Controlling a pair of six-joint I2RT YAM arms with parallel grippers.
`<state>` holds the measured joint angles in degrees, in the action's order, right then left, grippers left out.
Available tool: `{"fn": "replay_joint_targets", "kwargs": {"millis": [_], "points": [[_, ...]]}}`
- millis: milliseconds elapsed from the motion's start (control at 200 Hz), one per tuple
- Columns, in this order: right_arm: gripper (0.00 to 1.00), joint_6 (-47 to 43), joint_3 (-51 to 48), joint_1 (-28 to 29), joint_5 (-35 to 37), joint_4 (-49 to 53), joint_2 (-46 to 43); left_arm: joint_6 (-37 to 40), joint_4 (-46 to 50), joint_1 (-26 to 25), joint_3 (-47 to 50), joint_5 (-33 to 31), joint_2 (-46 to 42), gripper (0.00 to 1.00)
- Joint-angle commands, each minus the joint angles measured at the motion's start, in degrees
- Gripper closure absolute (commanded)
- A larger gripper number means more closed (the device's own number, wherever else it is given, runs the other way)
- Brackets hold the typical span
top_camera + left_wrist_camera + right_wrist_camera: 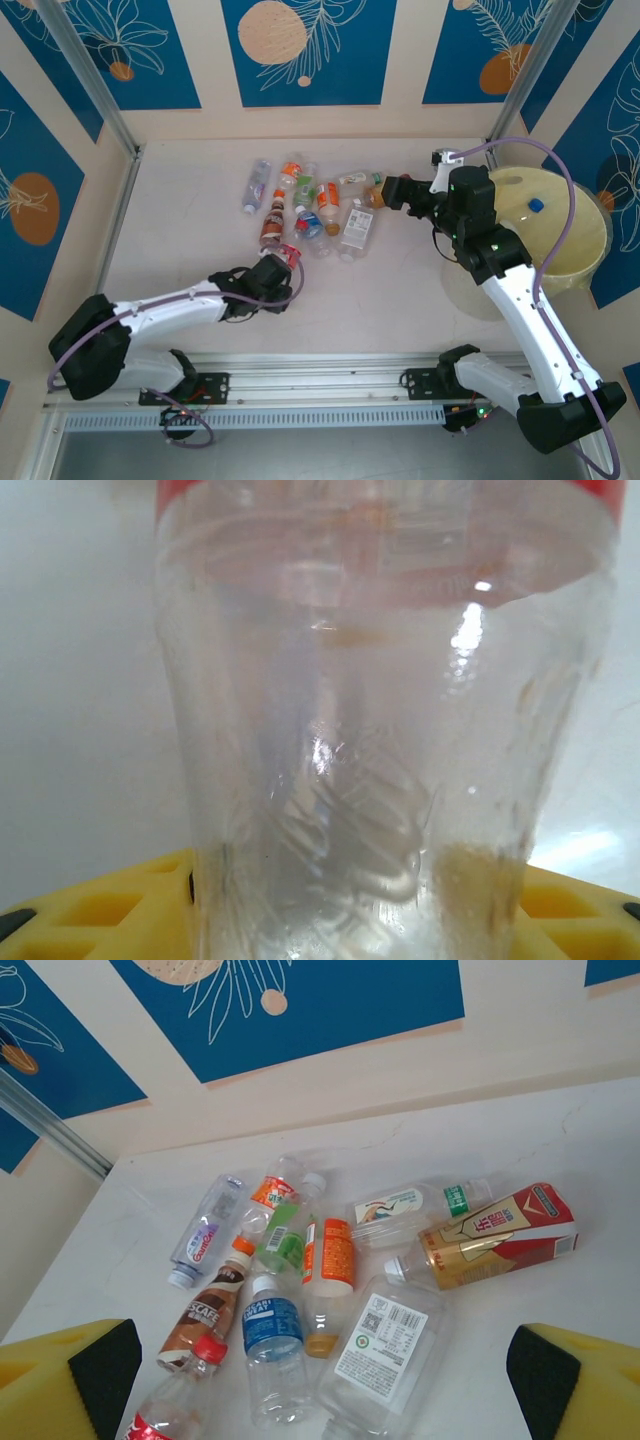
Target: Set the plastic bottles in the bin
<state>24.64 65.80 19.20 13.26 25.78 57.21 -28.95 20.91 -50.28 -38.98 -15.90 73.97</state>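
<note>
At lower centre of the top view, the left pincer [280, 272] is clamped on a red-capped bottle [291, 254] at the near edge of the plastic bottles [318, 208] strewn mid-frame on the bench [180, 210]; the bin [580, 240] sits far right. Up close from the left wrist, that bottle [380, 760] sits between the yellow fingers [90, 910]. From the right wrist, the right pincer [320, 1380] stands wide apart, the plastic bottles [300, 1280] lying between its lower-corner tips.

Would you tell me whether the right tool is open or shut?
Open: the right tool has its pads far apart at the wrist view's edges, gripping nothing.
</note>
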Motion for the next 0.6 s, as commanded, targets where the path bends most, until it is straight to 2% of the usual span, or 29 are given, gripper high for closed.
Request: {"fn": "replay_joint_targets", "kwargs": {"millis": [0, 175, 330, 385, 515, 595], "points": [[0.04, 2.7, -1.1, 0.7, -1.3, 0.2, -0.9, 1.4, -4.3, -0.1, 0.6, 3.9, -3.9, 1.0], [0.04, 6.7, -1.9, 1.3, -5.1, 0.3, -0.2, 2.8, -13.9, 0.0, 0.6, 10.7, -9.1, 1.0], [0.04, 11.0, -2.3, 2.2, -12.5, -1.2, 0.9, 5.4, -31.7, 0.1, 0.1, 15.4, -10.2, 1.0], [0.04, 11.8, -2.2, 2.4, -15.4, -2.5, 1.5, 7.6, -36.8, 0.1, -1.5, 19.3, -8.8, 1.0], [0.02, 10.6, -2.8, 2.7, -26.9, -8.5, 2.8, 12.1, -37.7, 0.1, -9.4, 30.3, -3.1, 1.0], [0.03, 10.9, -3.2, 3.6, -29.2, -11.1, 3.3, 12.3, -38.8, 0.1, -12.7, 35.4, -0.4, 1.0]]}}
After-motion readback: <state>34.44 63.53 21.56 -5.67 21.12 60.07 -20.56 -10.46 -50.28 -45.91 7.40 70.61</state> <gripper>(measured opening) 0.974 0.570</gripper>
